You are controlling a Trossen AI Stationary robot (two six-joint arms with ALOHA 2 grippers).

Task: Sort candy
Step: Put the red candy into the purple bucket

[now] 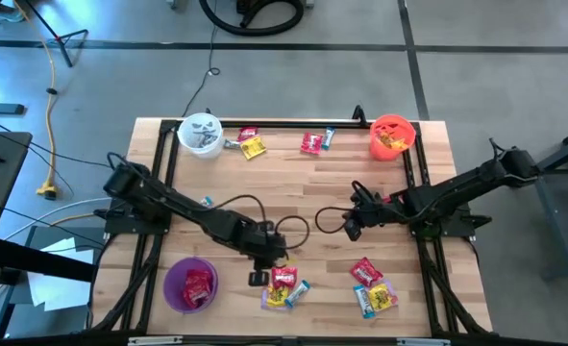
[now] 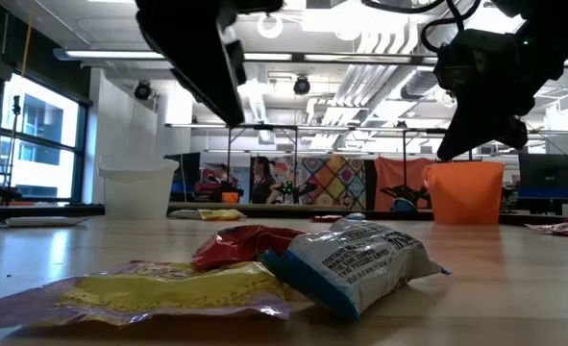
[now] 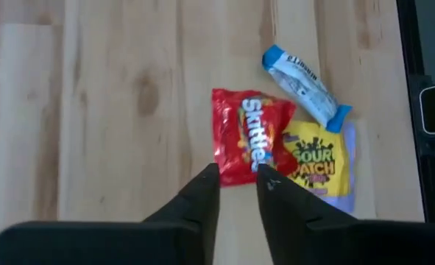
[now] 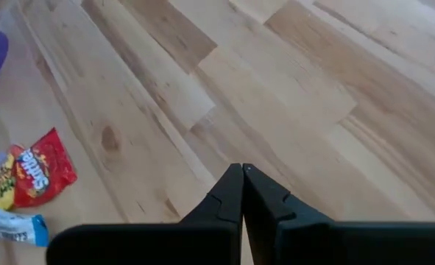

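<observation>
Candy is being left in small piles on the table (image 1: 293, 192); the left gripper (image 3: 238, 175), fingers slightly parted, is being held over a red packet (image 3: 246, 143). The right gripper (image 4: 242, 171), fingers pressed together, is being held mid-table.

Overhead camera looks straight down on the pale wooden plank worktop (image 1: 293, 183); low camera skims it; both wrist cameras share the shiny red wrapped candy (image 3: 248, 145).
</observation>
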